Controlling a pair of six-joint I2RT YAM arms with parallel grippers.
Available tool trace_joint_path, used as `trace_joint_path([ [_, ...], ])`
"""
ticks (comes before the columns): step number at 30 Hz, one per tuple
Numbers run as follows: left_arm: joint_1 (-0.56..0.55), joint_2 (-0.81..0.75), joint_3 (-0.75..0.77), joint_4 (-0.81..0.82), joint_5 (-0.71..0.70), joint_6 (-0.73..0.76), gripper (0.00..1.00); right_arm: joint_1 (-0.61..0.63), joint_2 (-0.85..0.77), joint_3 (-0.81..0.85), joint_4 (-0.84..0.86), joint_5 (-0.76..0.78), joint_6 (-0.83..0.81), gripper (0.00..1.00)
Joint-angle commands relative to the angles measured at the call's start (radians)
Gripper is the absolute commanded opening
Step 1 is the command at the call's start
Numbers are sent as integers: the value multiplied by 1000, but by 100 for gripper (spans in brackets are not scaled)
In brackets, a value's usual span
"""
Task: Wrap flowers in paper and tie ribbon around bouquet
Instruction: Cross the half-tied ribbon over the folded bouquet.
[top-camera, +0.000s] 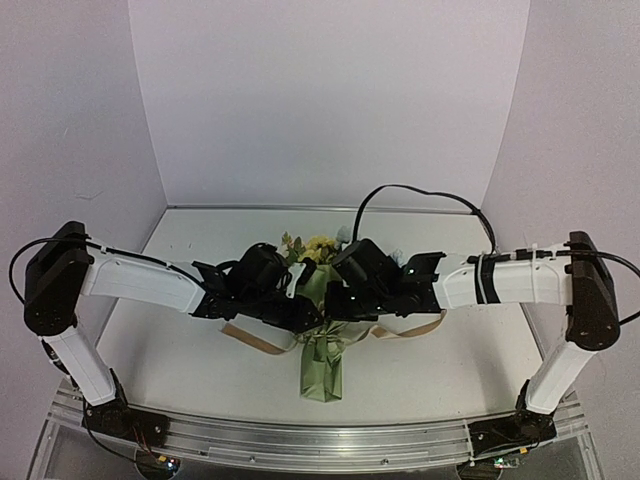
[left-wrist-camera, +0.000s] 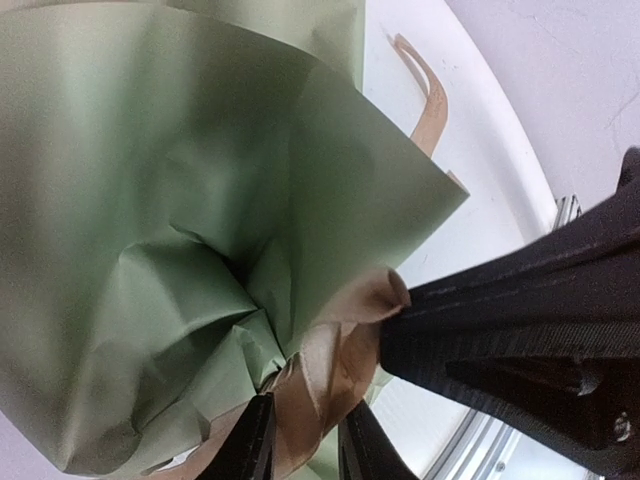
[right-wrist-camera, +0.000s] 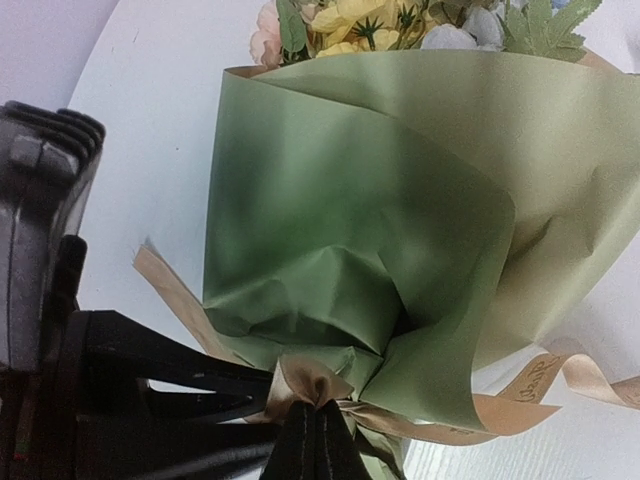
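Your right claw (right-wrist-camera: 316, 420) is pressed together on a ribbon (right-wrist-camera: 298, 382) loop at the waist of the bouquet (right-wrist-camera: 350, 220). Your left claw (left-wrist-camera: 305, 445) pinches the ribbon beside it.

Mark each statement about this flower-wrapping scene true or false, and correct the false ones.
1. The flowers sit inside the paper. True.
2. The ribbon lies apart from the paper. False: it runs round the paper's gathered neck.
3. The right end effector is shut on the ribbon. True.
4. The paper's outer face is tan. False: green faces out, and tan shows only at turned edges.
5. The left end effector has a finger on each side of the ribbon. True.
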Motion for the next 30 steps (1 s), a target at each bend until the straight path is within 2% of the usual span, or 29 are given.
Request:
trace_joint_path([
  [1, -6, 11, 49, 21, -54, -1, 9, -4, -53, -9, -10, 6, 9, 0],
  [3, -7, 13, 47, 21, -61, -3, 1, -4, -66, -18, -10, 12, 16, 2],
  [4, -7, 13, 46, 21, -63, -2, 0, -4, -76, -25, -10, 16, 23, 6],
  [8, -7, 8, 42, 21, -69, 4, 0, -3, -146, -82, -17, 57, 62, 48],
  [10, -7, 4, 39, 27, -72, 6, 0, -6, -188, -123, -29, 88, 92, 61],
  [11, -7, 2, 38, 31, -72, 7, 0, -12, -209, -137, -43, 105, 113, 64],
  [13, -7, 1, 39, 37, -67, 10, 0, -26, -251, -186, -76, 125, 180, 65],
  [17, -7, 4, 40, 46, -58, 11, 0, -66, -310, -298, -124, 156, 325, 60],
  [21, -7, 8, 41, 48, -53, 13, 0, -94, -344, -362, -212, 213, 425, 61],
  [24, -7, 10, 43, 48, -53, 10, 0, -131, -354, -408, -218, 192, 481, 64],
  [27, -8, 9, 47, 44, -55, 6, 0, -173, -338, -422, -217, 140, 511, 60],
  [30, -10, 2, 56, 22, -63, 2, 0, -188, -329, -422, -217, 130, 524, 60],
])
